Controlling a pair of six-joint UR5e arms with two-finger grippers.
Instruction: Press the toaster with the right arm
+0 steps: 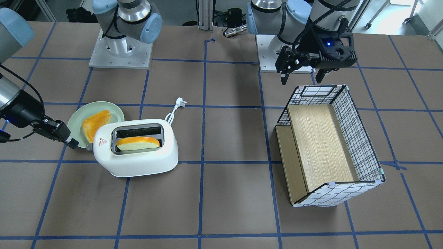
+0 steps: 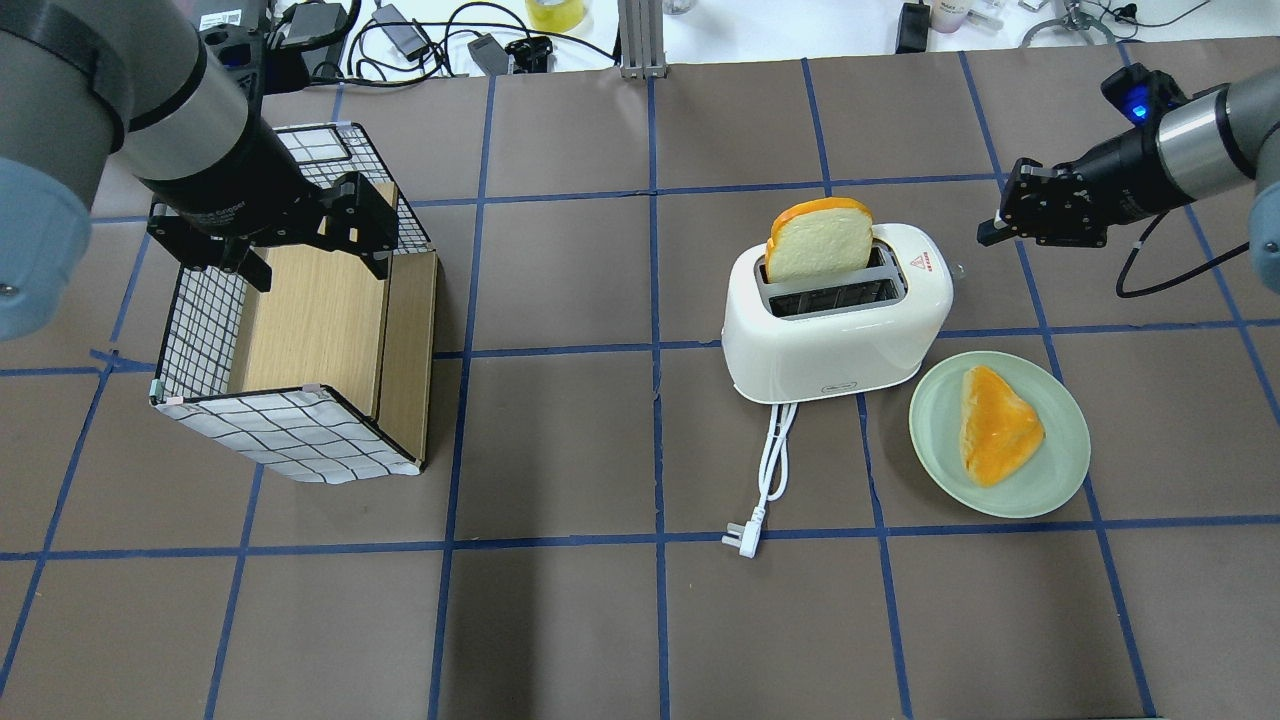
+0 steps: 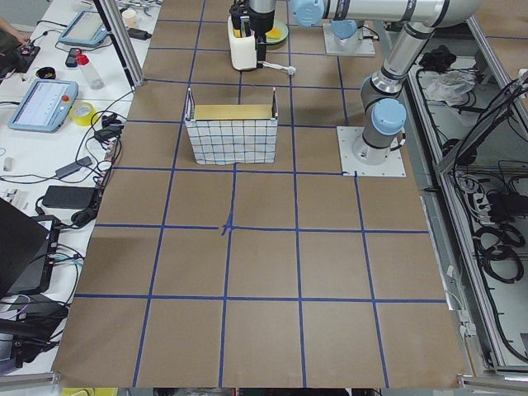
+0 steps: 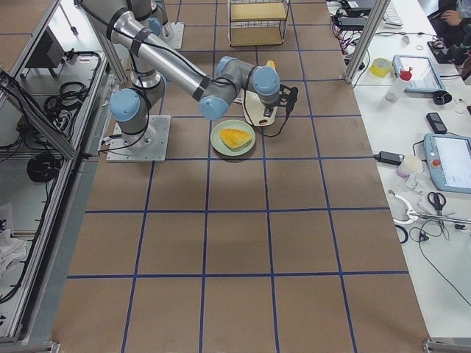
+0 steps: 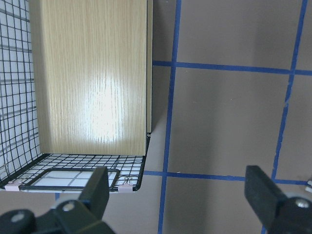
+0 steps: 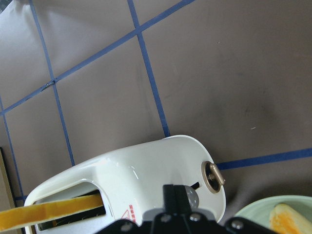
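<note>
The white toaster (image 1: 138, 162) stands on the table with a bread slice (image 1: 138, 141) upright in one slot; it also shows in the overhead view (image 2: 830, 345). My right gripper (image 1: 73, 143) is shut and empty, level with the toaster's end and a short gap from it, as the overhead view (image 2: 990, 232) also shows. In the right wrist view the closed fingertips (image 6: 174, 195) point at that end (image 6: 161, 165), by its grey lever (image 6: 192, 197) and round knob (image 6: 213, 176). My left gripper (image 2: 310, 255) is open and empty above the wire basket (image 2: 270, 430).
A pale-green plate (image 2: 1060, 480) with a slice of toast (image 2: 995, 425) lies beside the toaster, close under my right arm. The toaster's white cord and plug (image 2: 765, 480) trail toward the robot. The basket (image 1: 360, 138) has wooden boards inside.
</note>
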